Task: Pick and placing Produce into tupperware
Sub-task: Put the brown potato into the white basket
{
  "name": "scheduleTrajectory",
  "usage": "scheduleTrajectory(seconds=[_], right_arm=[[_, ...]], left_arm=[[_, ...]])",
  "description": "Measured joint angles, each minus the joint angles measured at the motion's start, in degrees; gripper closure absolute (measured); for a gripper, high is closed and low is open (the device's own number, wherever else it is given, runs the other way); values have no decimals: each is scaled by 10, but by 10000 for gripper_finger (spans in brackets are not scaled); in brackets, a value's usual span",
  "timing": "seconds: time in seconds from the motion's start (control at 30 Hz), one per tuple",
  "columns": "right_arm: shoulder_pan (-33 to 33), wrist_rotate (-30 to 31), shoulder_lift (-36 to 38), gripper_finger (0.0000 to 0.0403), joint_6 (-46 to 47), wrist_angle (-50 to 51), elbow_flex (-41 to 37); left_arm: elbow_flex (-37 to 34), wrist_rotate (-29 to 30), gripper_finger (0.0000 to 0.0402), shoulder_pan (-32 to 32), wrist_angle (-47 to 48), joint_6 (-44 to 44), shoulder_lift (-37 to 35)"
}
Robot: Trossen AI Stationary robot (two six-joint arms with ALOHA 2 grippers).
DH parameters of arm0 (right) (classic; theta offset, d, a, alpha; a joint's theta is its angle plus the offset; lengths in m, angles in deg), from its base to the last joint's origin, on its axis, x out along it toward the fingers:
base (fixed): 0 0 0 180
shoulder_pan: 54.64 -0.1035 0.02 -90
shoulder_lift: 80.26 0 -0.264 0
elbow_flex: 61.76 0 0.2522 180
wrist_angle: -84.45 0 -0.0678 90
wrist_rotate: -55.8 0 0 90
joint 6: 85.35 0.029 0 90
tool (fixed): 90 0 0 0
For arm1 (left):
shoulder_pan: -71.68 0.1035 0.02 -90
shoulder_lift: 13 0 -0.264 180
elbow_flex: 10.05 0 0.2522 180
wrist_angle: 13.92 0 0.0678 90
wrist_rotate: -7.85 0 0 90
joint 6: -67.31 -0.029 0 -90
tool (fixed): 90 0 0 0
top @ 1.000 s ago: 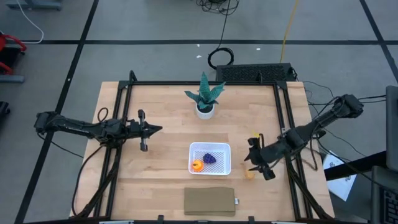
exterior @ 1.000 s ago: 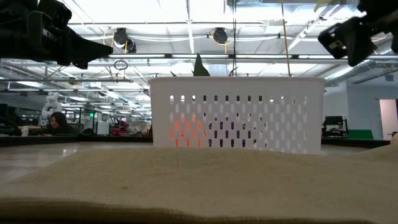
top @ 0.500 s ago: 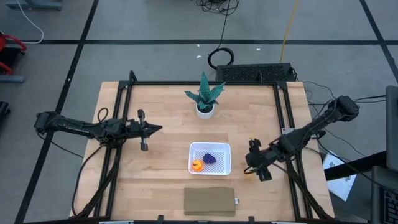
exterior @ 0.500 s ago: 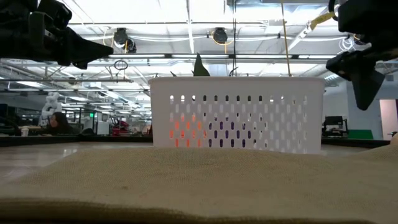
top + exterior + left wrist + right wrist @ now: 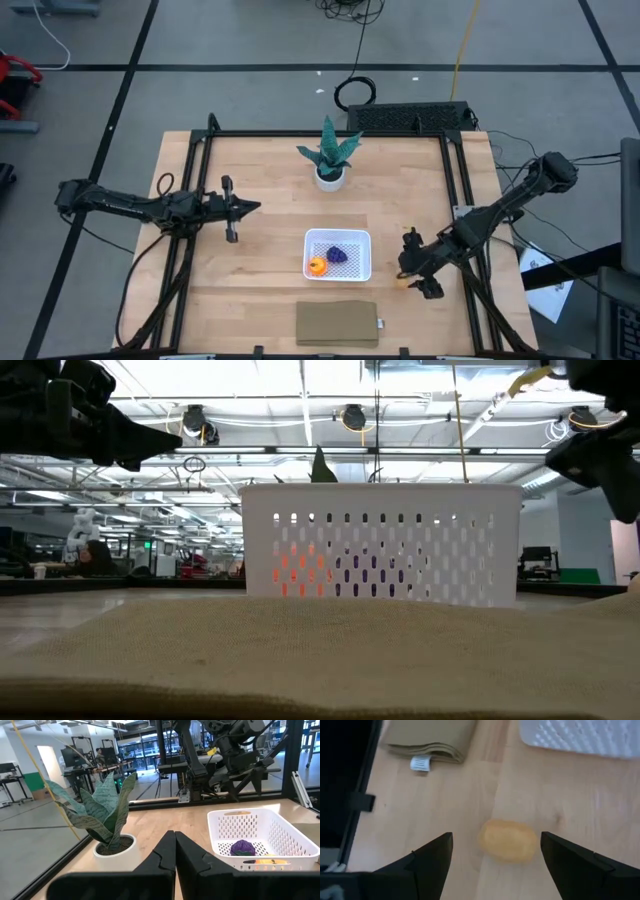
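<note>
The tan oval (image 5: 508,840) lay on the bare table (image 5: 260,180) just right of the tupperware (image 5: 360,268), which already held the orange piece (image 5: 317,266) and the purple piece (image 5: 338,255). The right gripper (image 5: 418,270) hung over the oval with its fingers (image 5: 432,857) spread wide to either side of it, not touching it. The left gripper (image 5: 248,208) waited well apart over the table's left half, fingers pressed together, with the plant (image 5: 329,155) at the far edge and a folded brown cloth (image 5: 336,323) near the front edge.
</note>
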Motion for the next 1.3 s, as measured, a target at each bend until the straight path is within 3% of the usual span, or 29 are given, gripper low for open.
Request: scheduleTrajectory(seconds=[0.13, 0.4, 0.53, 0.87, 1.3], right_arm=[[-8, 2, 0, 109, -58, -8, 0], [-31, 2, 0, 109, -293, -9, 0], [-31, 21, 0, 109, -348, -9, 0], [-31, 45, -36, 108, -416, -20, 0], [-31, 42, -75, 108, -421, -12, 0]], left_arm=[[0, 0, 400, 0, 0, 0, 0], [0, 0, 401, 0, 0, 0, 0], [0, 0, 401, 0, 0, 0, 0], [0, 0, 401, 0, -1, 0, 0], [0, 1, 401, 0, -1, 0, 0]])
